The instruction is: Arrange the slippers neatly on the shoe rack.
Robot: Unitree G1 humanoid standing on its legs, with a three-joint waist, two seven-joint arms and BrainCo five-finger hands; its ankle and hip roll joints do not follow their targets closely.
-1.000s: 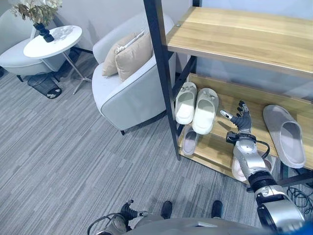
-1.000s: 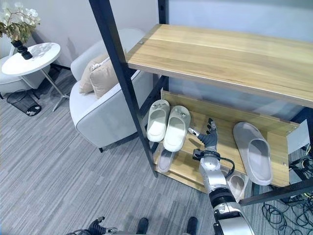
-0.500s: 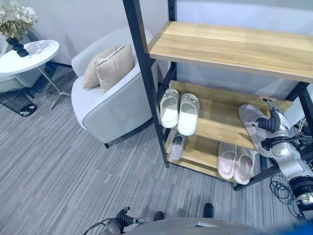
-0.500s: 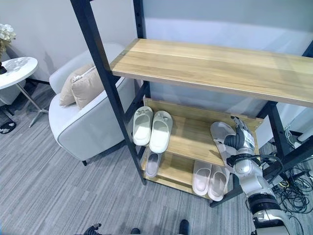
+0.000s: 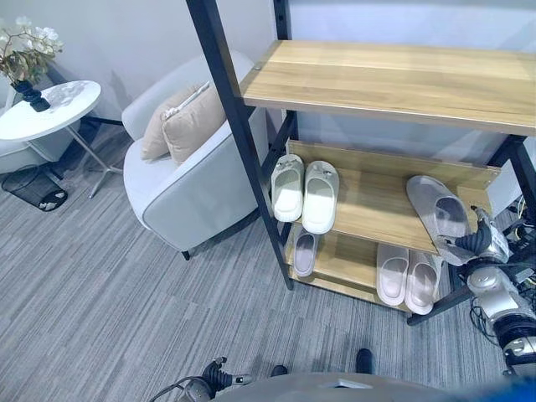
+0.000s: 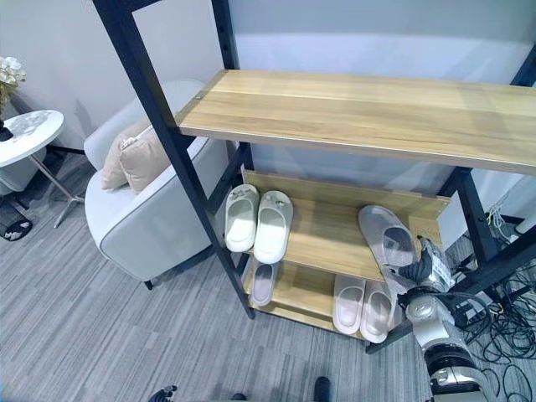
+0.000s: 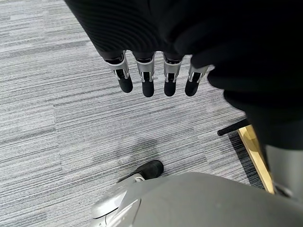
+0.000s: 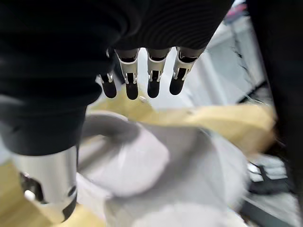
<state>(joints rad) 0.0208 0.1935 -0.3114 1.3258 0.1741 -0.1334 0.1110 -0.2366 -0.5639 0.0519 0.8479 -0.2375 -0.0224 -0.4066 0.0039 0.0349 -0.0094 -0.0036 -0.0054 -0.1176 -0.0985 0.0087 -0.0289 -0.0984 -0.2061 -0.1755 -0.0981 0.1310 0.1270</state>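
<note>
Change: since a second ago the right hand (image 6: 425, 270) has moved from mid-shelf to the heel of the grey slipper (image 6: 387, 244).
Meaning: probably about to realign it.
Right hand: fingers extended over the slipper, gripping nothing.
Left hand (image 7: 151, 78): hangs relaxed over the carpet (image 7: 57, 118).
Edges: slipper heel overhangs the shelf (image 5: 377, 209) front.
Room: bare shelf between it and the white pair (image 5: 305, 180).

We see a rack (image 5: 394, 75) at upper right with matt pale wood shelves on black metal posts. The slippers (image 5: 304, 188) look like smooth matt foam. The floor (image 5: 100, 293) is striped grey carpet; the armchair (image 5: 188, 180) is pale cloth.
</note>
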